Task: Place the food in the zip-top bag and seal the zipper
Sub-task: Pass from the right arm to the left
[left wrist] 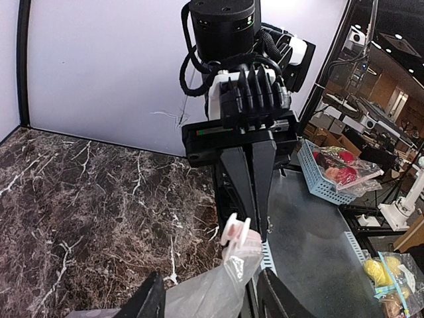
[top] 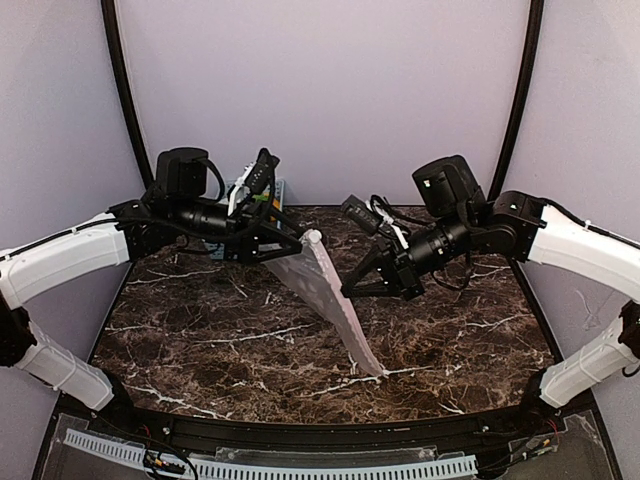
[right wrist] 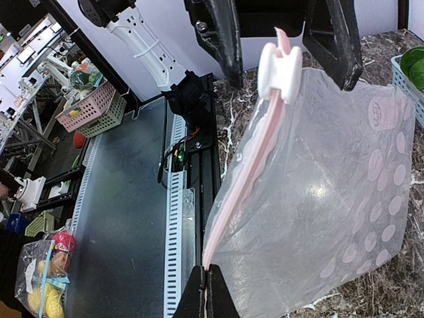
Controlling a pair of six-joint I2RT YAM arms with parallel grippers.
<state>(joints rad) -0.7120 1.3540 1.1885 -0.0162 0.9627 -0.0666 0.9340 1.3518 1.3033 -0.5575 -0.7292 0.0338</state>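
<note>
No writing could be read anywhere. A small round embossed mark (right wrist: 380, 109) on the clear, pale-dotted plastic zip-top bag (right wrist: 318, 199) was too faint to make out.

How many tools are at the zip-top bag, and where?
2. The right tool is shut on one end of the zipper; the left tool stands open at the white slider, at the other.

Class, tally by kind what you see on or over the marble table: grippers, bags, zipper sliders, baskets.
Grippers: 2 (left gripper, right gripper)
Zip-top bag: 1
Zipper slider: 1
Light-blue basket: 1
Total: 5
</note>
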